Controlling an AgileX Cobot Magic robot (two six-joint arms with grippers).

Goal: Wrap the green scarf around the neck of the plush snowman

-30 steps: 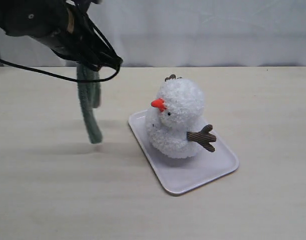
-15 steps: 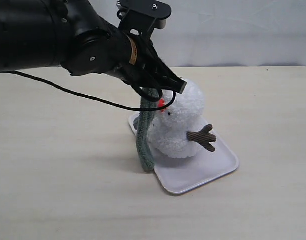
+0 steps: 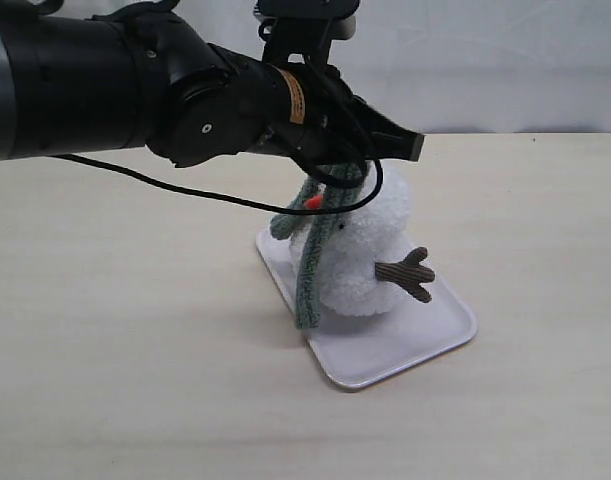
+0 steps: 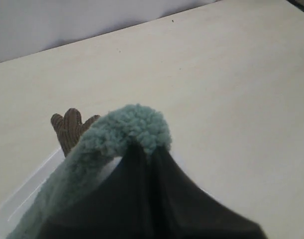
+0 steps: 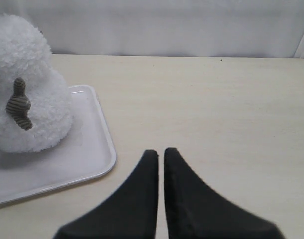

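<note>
Bright, even light — soft shadows, sharp.

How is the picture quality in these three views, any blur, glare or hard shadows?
Exterior view: soft even light, faint shadow on the table under the arm. Left wrist view: the green scarf in the left gripper looks soft. Right wrist view: sharp; the plush snowman nearly washes out.

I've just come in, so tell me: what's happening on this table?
The left gripper, shut on a green scarf, holds it above a plush snowman that sits on a white tray. The scarf hangs down the snowman's front toward the tray's edge and is not yet around the neck. The right gripper is shut and empty, off to one side of the tray.
</note>
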